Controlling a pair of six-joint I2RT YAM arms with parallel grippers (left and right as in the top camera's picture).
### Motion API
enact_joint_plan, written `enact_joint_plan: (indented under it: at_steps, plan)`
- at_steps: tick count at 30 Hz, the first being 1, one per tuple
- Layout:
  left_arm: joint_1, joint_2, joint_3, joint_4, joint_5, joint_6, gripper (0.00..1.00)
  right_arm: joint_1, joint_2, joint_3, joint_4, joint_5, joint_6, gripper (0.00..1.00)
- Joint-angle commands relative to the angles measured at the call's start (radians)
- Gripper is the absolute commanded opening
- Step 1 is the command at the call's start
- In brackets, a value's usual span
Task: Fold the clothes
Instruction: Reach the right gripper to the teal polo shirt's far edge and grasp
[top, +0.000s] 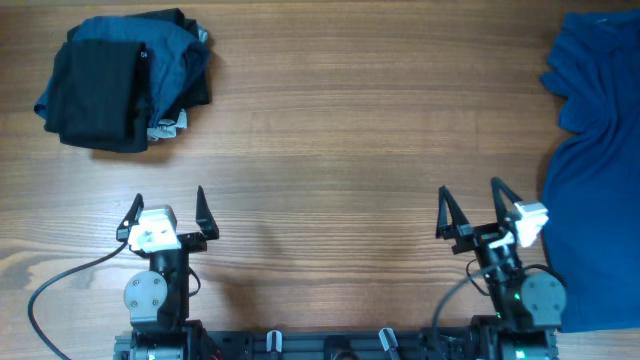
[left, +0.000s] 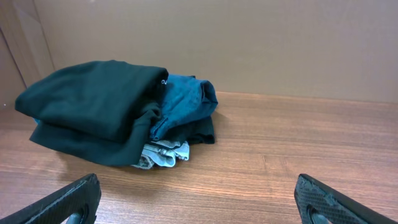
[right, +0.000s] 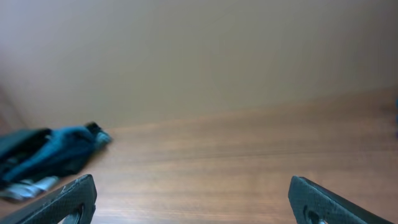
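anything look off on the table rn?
Nothing damaged. The blue shirt lies rumpled at the right edge, partly out of the overhead view. In the pile far left, a pale piece sticks out untidily from underneath.

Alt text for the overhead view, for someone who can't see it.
Black and dark blue clothes lie piled far left on the wooden table, a blue shirt sprawls along its right edge; the left gripper and right gripper are open and empty in front.
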Motion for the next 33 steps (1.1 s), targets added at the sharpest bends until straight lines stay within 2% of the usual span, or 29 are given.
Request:
enact_joint_plan:
  at_steps: [1,6,9,16,19,22,26,33]
  plan:
    - [-0.005,-0.011,-0.009,0.001,0.009,0.022,1.00,0.003,0.024,0.211,-0.061,-0.041,0.030,1.00]
    - [-0.005,-0.011,-0.009,0.001,0.009,0.022,1.00,0.003,0.176,0.501,-0.238,0.007,-0.010,1.00]
    - [-0.005,-0.011,-0.010,0.001,0.009,0.022,1.00,0.003,0.330,0.641,-0.312,0.039,-0.101,1.00]
    - [-0.005,-0.011,-0.009,0.001,0.009,0.022,1.00,-0.009,0.796,0.974,-0.488,0.092,-0.176,1.00]
    - [-0.005,-0.011,-0.009,0.001,0.009,0.022,1.00,-0.052,1.030,1.149,-0.588,0.147,-0.193,1.00]
    - [-0.005,-0.011,-0.009,0.001,0.009,0.022,1.00,-0.133,1.269,1.321,-0.658,0.195,-0.277,1.00]
    - [-0.005,-0.011,-0.009,0.001,0.009,0.022,1.00,-0.253,1.522,1.468,-0.657,0.273,-0.346,1.00]
    - [-0.005,-0.011,-0.010,0.001,0.009,0.022,1.00,-0.329,1.780,1.482,-0.511,0.274,-0.533,1.00]
